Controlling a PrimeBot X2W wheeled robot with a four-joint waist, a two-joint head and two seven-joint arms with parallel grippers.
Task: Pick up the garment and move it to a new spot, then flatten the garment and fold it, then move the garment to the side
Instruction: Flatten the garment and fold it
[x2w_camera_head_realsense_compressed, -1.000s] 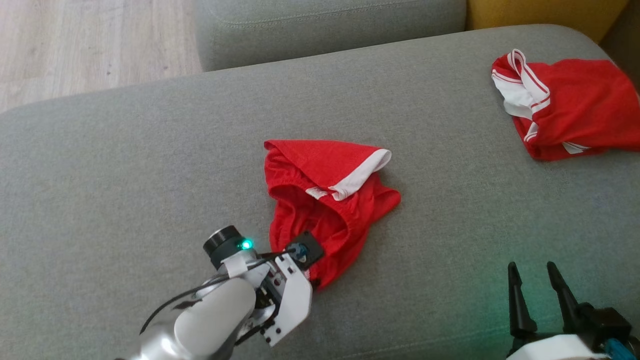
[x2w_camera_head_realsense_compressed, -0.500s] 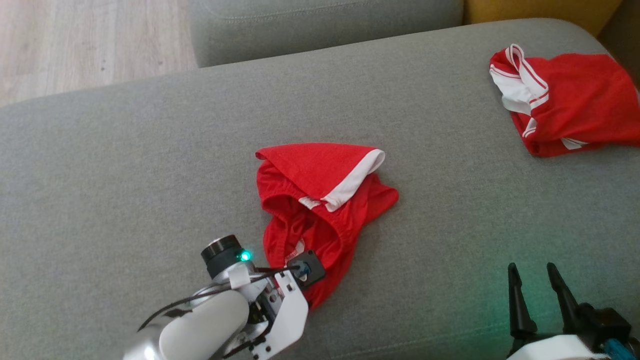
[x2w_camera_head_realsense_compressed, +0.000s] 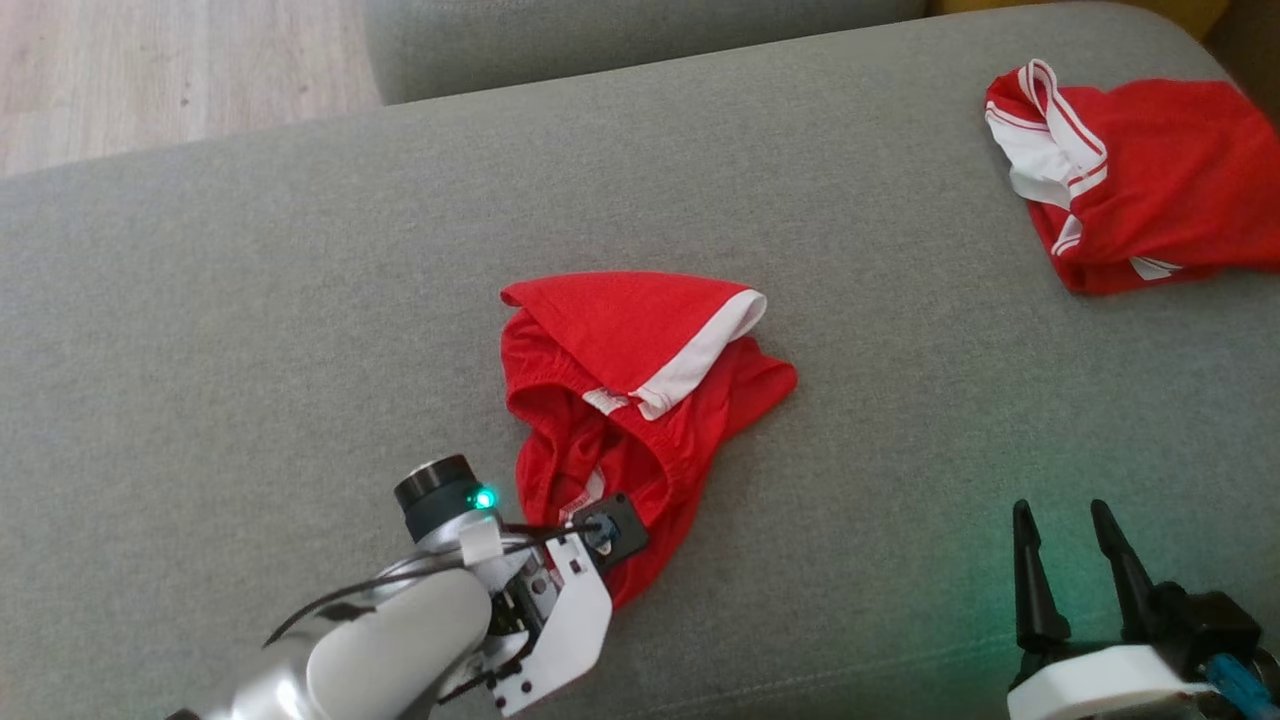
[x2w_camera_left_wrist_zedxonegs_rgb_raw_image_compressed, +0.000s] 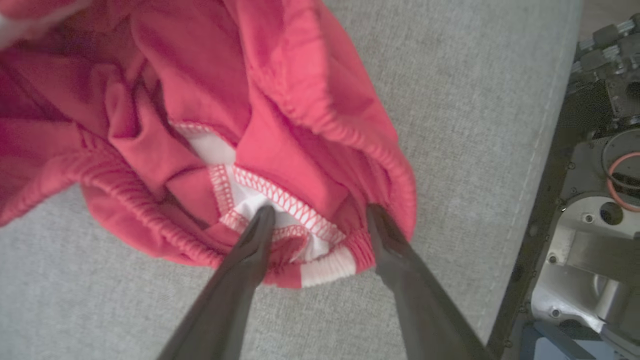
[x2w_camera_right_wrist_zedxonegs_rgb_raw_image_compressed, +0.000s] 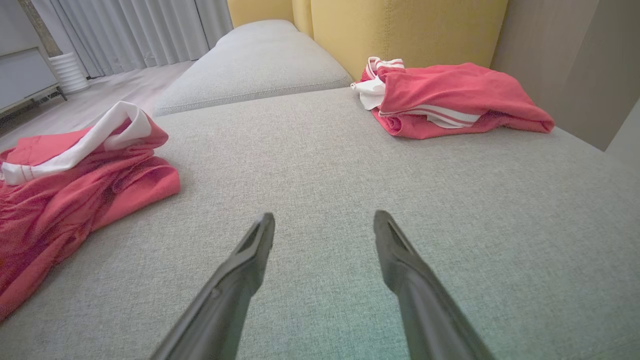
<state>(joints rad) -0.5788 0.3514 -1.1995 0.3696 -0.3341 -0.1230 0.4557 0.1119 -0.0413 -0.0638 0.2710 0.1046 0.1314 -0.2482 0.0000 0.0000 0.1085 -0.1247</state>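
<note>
The garment (x2w_camera_head_realsense_compressed: 640, 370), red shorts with a white band, lies crumpled in the middle of the grey sofa seat (x2w_camera_head_realsense_compressed: 250, 330). It also appears at the left of the right wrist view (x2w_camera_right_wrist_zedxonegs_rgb_raw_image_compressed: 75, 185). My left arm (x2w_camera_head_realsense_compressed: 540, 600) hangs over its near end. In the left wrist view my left gripper (x2w_camera_left_wrist_zedxonegs_rgb_raw_image_compressed: 320, 212) is open, fingertips resting in the fabric either side of the elastic waistband and a white label (x2w_camera_left_wrist_zedxonegs_rgb_raw_image_compressed: 300, 230). My right gripper (x2w_camera_head_realsense_compressed: 1060, 515) is open above bare cushion at the lower right, also seen from its wrist (x2w_camera_right_wrist_zedxonegs_rgb_raw_image_compressed: 324, 220).
A second red garment (x2w_camera_head_realsense_compressed: 1150, 190) with white stripes lies bunched at the far right of the seat (x2w_camera_right_wrist_zedxonegs_rgb_raw_image_compressed: 450, 100). Another grey cushion (x2w_camera_head_realsense_compressed: 600, 40) and wooden floor (x2w_camera_head_realsense_compressed: 150, 70) lie beyond. A yellow backrest (x2w_camera_right_wrist_zedxonegs_rgb_raw_image_compressed: 410, 30) stands behind the seat.
The head view has shifted a little. My left gripper has sunk slightly into the garment's near end, whose folds have bunched and now show a white label. The right gripper stays put.
</note>
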